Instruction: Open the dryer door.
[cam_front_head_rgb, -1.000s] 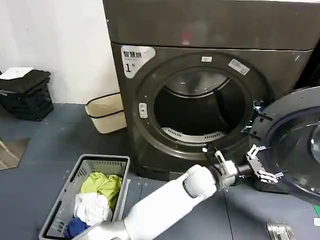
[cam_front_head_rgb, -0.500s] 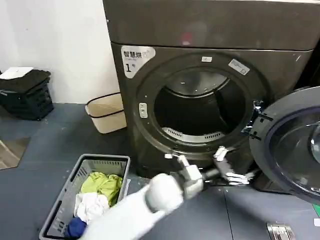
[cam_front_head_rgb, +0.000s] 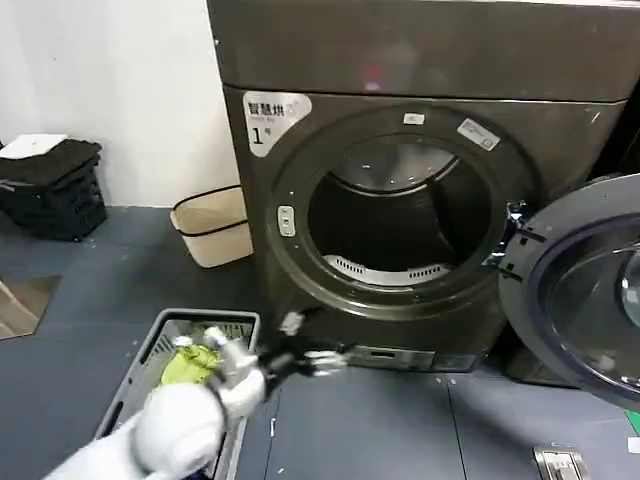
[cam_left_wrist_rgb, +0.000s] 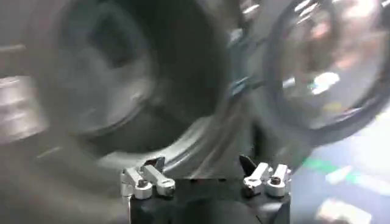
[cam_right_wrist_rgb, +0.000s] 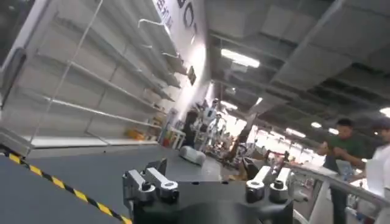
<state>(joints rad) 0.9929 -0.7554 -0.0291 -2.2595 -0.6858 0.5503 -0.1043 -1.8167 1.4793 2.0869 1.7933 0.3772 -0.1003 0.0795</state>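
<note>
Room: a laundry corner with a blue-grey floor (cam_front_head_rgb: 60, 360) and a white wall (cam_front_head_rgb: 120, 90); the dark grey front-loading dryer with a white "1" sticker (cam_front_head_rgb: 400, 60) stands against it.
Dryer door: the large round porthole door with chrome ring and dark tinted glass (cam_front_head_rgb: 585, 290) hangs wide open at the machine's right side, hinged beside the opening and swung out so its dark grey inner rim faces the room. In the left wrist view the same door (cam_left_wrist_rgb: 323, 61) shows as a round glassy disc next to the drum.
Why it sits so: judged from its angle, the door is clear of the opening and the task looks finished; nothing touches it.
Drum opening: the round dark mouth (cam_front_head_rgb: 400, 215) is fully exposed, with a pale perforated strip along its lower edge.
Left gripper: the left gripper (cam_front_head_rgb: 310, 358) is low in front of the dryer's base, well apart from the door, at the end of the white arm. Its fingers (cam_left_wrist_rgb: 149, 181) are spread and hold nothing, which fits an arm with no further work here.
Right gripper: the right gripper (cam_right_wrist_rgb: 207, 185) is parked, pointing off toward shelving and a ceiling; fingers spread, empty.
Nearby: a grey slatted laundry basket with green and white clothes (cam_front_head_rgb: 170, 335) lies just beside the left arm; a beige plastic bin (cam_front_head_rgb: 212, 228) stands by the wall.
</note>
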